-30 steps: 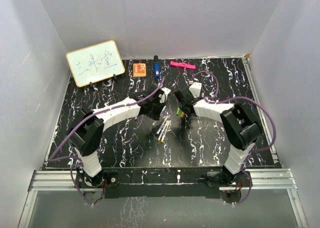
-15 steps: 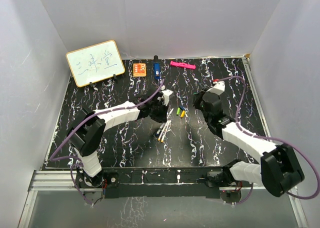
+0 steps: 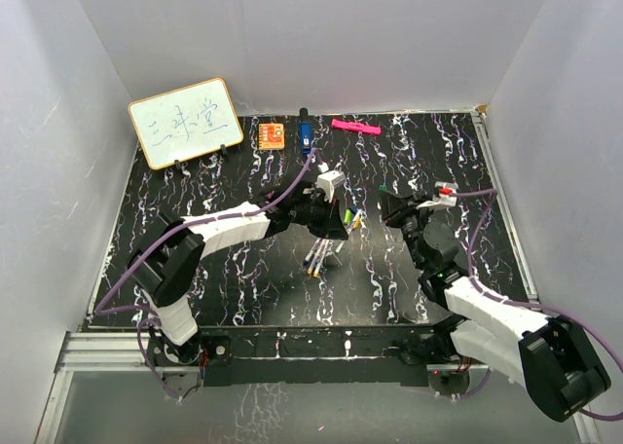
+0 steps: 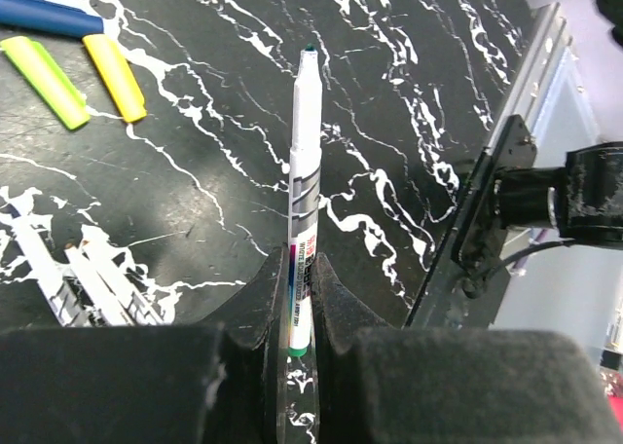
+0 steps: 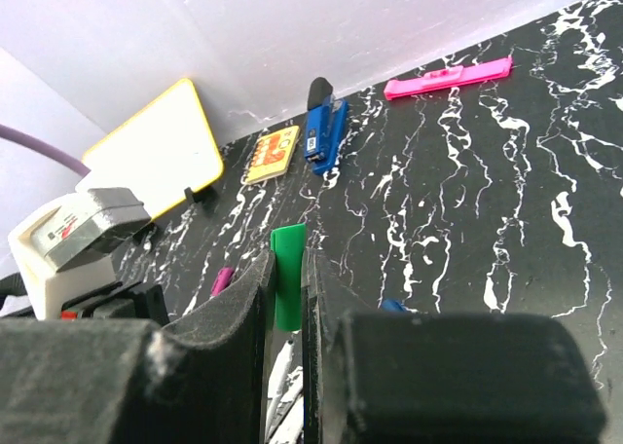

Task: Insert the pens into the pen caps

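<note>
- Plainly, the left pincer (image 4: 300,293) is pressed together on the tail end of a pen (image 4: 306,142). The white barrel runs straight out ahead of the fingers, with its dark green tip leading and bare. Gripping by the tail leaves the whole front length free, and that is the part a cap has to slide over.
- The right pincer (image 5: 285,269) is pinching a green cap (image 5: 287,244) between its pads. The cap stands out past the fingertips, so that end is exposed rather than buried in the grip. Which end is the open one cannot be told.
- In the overhead view the two pincers face each other over the table (image 4: 409,93), near but apart, and pen and cap do not touch. The colours match, so this looks like the lining-up stage, with the joining not yet done.
- Ahead of the left pincer and off to its left, a lime cap (image 4: 44,82) and a yellow cap (image 4: 114,76) lie flat side by side.
- Just beside its left finger lie the spare pens (image 4: 83,278), bundled within easy reach of either arm.
- Far beyond the right pincer, by the back wall, a pink bar (image 5: 448,77) sits well out of the way.
</note>
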`<state>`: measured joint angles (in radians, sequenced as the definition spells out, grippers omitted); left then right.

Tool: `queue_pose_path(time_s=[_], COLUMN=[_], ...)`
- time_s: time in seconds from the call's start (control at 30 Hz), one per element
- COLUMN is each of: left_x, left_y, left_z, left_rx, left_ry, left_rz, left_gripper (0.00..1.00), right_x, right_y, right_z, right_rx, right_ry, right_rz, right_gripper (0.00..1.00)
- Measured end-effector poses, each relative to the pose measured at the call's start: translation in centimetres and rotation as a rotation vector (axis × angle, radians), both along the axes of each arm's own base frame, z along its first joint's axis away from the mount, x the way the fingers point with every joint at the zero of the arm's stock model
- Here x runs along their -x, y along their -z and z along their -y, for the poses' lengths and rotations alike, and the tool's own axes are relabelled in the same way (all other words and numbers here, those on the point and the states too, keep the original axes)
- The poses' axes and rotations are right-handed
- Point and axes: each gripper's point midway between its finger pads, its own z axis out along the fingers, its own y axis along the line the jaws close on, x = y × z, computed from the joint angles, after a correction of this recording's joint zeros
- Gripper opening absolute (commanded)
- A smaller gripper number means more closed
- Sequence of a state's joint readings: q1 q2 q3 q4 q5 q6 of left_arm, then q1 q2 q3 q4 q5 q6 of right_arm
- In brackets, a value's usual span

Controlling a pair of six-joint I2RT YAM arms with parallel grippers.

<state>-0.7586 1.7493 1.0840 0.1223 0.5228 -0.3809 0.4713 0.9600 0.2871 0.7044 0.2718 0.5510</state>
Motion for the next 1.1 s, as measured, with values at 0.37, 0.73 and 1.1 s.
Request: queue_pose_path(time_s=[0.37,0.73,1.1], left_x=[1.1,1.9,2.2], left_y=[-3.4,-4.4,-4.8], left_z=[1.4,2.1,2.5], left_rx=[0.144,0.187,0.202], left_ry=[0.065,0.108,0.126], left_rz=[0.006,0.011,0.021], left_gripper=[0.00,0.00,0.00], right_x=[1.9,2.0,2.1], right_y=[-1.5,-2.5,-3.2], right_z=[0.2,-0.2,-0.3], right_rx=[-0.113,-0.204,-0.248], right_ry=[-0.040,-0.059,-0.070], right_rz=[0.156,0.211,0.235], right_gripper=[0.00,0.00,0.00])
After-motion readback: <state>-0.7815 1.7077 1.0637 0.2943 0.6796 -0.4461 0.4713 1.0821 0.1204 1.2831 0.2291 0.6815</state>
